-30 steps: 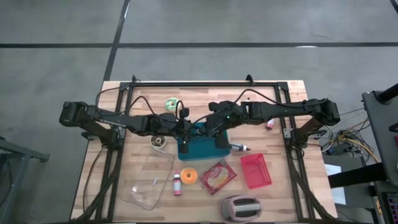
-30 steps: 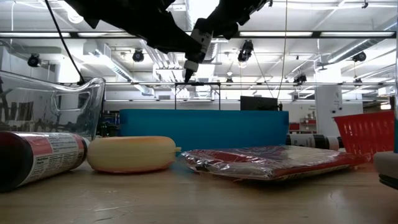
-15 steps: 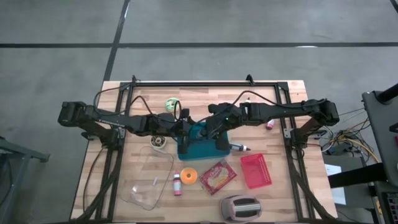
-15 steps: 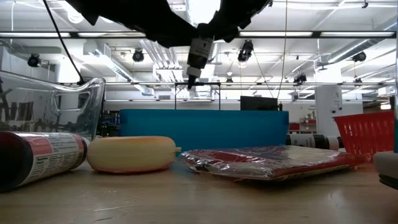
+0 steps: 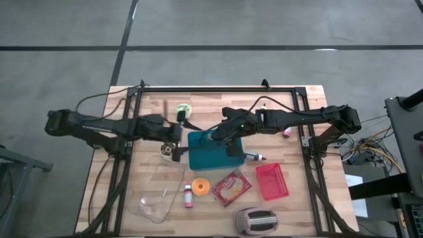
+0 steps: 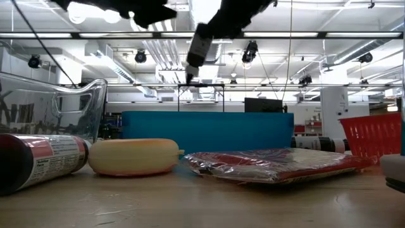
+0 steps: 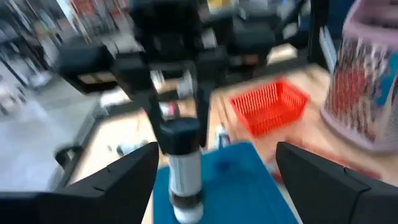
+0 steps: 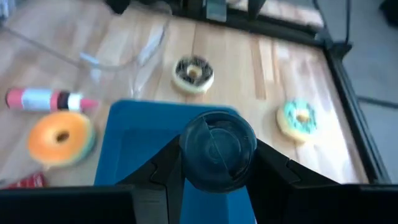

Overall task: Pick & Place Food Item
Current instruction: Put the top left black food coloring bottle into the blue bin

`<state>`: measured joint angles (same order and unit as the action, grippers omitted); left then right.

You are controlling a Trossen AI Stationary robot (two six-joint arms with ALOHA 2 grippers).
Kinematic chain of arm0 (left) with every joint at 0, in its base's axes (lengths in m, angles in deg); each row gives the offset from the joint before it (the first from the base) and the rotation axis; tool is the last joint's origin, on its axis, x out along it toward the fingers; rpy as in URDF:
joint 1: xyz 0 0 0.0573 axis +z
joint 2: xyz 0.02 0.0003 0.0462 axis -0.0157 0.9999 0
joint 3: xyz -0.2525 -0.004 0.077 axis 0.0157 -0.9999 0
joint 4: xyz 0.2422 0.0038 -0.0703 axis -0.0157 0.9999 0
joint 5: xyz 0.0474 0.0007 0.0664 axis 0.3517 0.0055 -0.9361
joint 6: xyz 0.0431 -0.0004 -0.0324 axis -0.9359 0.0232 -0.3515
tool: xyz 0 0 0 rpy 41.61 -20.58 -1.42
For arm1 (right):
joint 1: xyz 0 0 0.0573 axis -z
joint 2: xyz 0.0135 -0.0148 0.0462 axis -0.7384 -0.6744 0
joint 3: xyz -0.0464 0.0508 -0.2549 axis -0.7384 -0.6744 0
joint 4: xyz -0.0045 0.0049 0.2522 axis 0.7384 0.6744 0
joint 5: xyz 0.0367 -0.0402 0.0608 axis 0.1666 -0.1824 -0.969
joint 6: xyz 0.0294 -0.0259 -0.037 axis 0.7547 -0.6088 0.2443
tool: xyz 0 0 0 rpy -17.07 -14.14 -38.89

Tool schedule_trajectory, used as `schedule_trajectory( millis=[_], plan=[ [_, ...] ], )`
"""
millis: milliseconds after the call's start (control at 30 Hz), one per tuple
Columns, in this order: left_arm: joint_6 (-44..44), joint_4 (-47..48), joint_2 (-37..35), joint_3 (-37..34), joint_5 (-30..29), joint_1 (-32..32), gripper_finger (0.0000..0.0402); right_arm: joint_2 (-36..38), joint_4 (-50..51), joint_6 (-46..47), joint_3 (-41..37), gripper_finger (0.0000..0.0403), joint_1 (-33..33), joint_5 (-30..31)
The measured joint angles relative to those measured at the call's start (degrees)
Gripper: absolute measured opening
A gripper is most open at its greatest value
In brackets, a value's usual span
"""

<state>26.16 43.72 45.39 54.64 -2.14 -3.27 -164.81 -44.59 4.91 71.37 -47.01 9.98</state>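
Right hand (image 5: 219,137) was clamped on the bottle (image 7: 184,162), fingers pinching its dark base end, and it hung over the far edge of the blue bin (image 5: 208,158), clear of the desk (image 5: 297,198). Left hand (image 7: 217,186) stood beside the bin on the left arm's side with its fingers wide apart, holding nothing.

Biggest worry, as I read it: the bin itself. The bottle hung over its rim, not its middle, so a drop from there could have clipped the wall and tipped out onto the wood.

Next, the left arm. It sat close to the bin, and a sideways swing by the right arm might have knocked into it.

Then the bottle. Held high up by the base, it dangled upside down, and a quick move could have set it swinging or let it slide through the fingers.

Smallest of all, the chocolate donut (image 5: 168,153) lay just beside the open left hand, near the clear container (image 5: 158,192). A careless descent there could have nudged or squashed it.
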Motion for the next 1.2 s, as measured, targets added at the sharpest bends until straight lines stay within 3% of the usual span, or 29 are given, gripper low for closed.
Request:
schedule_trajectory(
  millis=[267, 533, 700, 833, 933, 1200],
  plan=[
    [0.64, -22.03, -13.16, -17.34, -3.01, 0.27, 0.0323, 4.27, -19.2, -3.55, -4.62, 0.0123, -0.09, -0.01],
    [1.9, -33.0, -17.6, -24.07, -6.24, 1.24, 0.0323, 7.94, -57.02, -3.69, -19.55, 0.0123, 0.8, -3.59],
    [2.85, -39.21, -13.43, -23.88, -3.59, 1.24, 0.0322, 6.73, -75.96, -1.78, -26.57, 0.0123, 1.96, -8.86],
    [2.87, -49.5, -6.36, -23.09, -2.23, 1.3, 0.0321, 5.23, -87.55, -0.09, -29.48, 0.0123, 2.24, -12.9],
    [2.59, -57.6, 0.06, -21.06, -2.06, 1.38, 0.0321, 4.6, -90.46, 1.77, -29.61, 0.0123, 2.21, -14.61],
    [-0.28, -65.81, 15.59, -10.11, 1.27, 1.57, 0.0321, 4.29, -92.17, 2.3, -29.54, 0.0123, 2.05, -15.35]
  ],
)
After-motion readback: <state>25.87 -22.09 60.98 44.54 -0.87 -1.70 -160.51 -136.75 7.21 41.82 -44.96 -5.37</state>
